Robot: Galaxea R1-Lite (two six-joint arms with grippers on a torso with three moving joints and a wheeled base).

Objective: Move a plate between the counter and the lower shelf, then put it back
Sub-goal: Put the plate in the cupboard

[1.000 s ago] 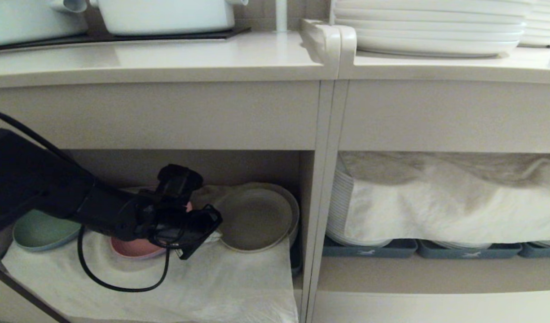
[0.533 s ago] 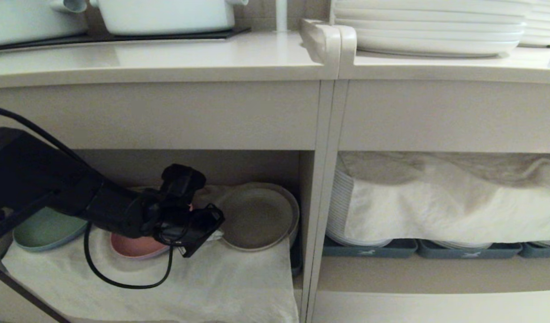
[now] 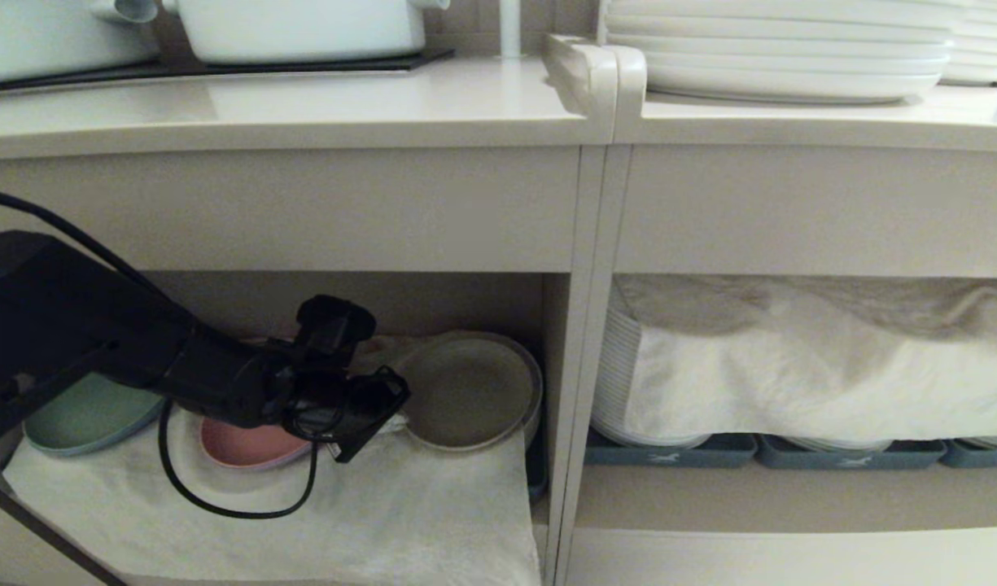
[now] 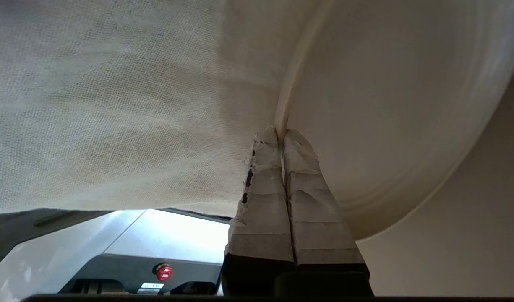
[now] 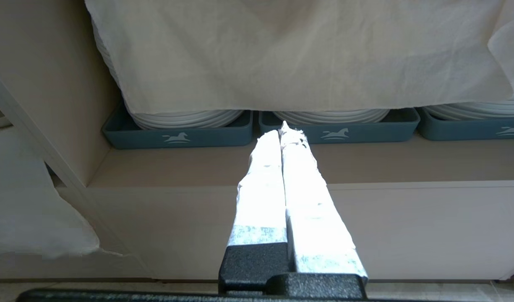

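plate (image 3: pixel 464 394) rim pinched by left arm (image 3: pixel 124 358) reaching into lower shelf (image 3: pixel 343 305).

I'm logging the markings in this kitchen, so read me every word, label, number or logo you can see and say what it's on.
No readable words or numbers anywhere.
White galloping-horse logo, no text: on each grey-blue plastic tray holding white plates.
White sticker under a red button on the dark robot base: printed, too small to read.

The left arm (image 3: pixel 99 358) hides most of the pink plate (image 3: pixel 250 446).
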